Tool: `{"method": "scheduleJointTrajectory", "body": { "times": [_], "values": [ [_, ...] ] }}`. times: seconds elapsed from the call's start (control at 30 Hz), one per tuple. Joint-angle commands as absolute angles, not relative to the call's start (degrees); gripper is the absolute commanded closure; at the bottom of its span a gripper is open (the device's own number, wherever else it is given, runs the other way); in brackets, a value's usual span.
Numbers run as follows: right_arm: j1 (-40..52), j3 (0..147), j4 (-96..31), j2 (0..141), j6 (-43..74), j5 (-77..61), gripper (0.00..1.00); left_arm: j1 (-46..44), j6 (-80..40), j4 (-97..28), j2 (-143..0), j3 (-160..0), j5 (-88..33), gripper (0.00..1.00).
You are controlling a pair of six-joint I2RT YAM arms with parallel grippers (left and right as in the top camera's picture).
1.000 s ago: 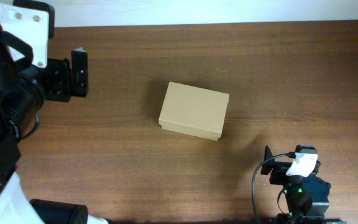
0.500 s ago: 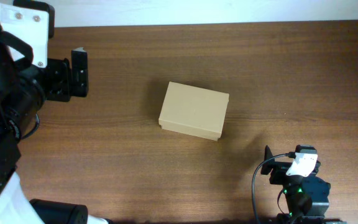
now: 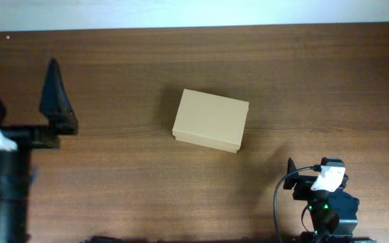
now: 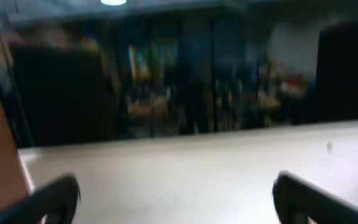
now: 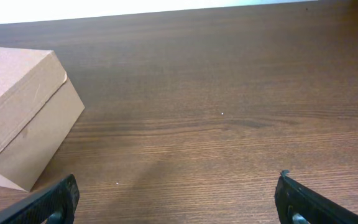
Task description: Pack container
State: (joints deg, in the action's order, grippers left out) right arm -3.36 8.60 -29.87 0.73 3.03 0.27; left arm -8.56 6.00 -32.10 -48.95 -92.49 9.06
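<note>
Box (image 3: pixel 211 120) lies shut (lid down). Left gripper (image 4: pixel 179 198) and right gripper (image 5: pixel 179 200) gape empty, clear of box, presumably poised to reach.

- I'd call this an indoor lab or office: wood-grain bench (image 3: pixel 329 81), white wall (image 3: pixel 181 10) along its far edge.
- My blurred left wrist view shows a ceiling light (image 4: pixel 114 2) and dark panels (image 4: pixel 61 93).

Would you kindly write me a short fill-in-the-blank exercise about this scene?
The cardboard box has its lid ____. The table under it shows a ____ grain. In the right wrist view, the box lies to the ____ of the right tool. That tool's jaws stand ____, holding nothing.
Missing words: closed; wood; left; open.
</note>
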Motion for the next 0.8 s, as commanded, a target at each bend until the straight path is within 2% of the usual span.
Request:
{"method": "scheduleJointTrajectory", "body": {
  "times": [0.0, 0.27, 0.57, 0.77],
  "values": [
    [-3.84, 8.16, -29.71, 0.21, 3.40, 1.34, 0.01, -7.20, 5.72, -18.37, -38.48, -66.74, 9.50, 0.01],
    [-3.84, 8.16, -29.71, 0.19, 3.40, 1.34, 0.01, -6.98, 5.91, 0.91, -20.21, -32.29, 9.52, 0.01],
    [-3.84, 8.16, -29.71, 0.21, 3.40, 1.34, 0.01, -4.21, 6.11, 4.73, -0.56, -7.94, 9.50, 0.01],
    [-3.84, 8.16, -29.74, 0.21, 3.40, 1.34, 0.01, -3.86, 6.11, 5.41, -0.30, -2.94, 9.47, 0.01]
  ]
}}
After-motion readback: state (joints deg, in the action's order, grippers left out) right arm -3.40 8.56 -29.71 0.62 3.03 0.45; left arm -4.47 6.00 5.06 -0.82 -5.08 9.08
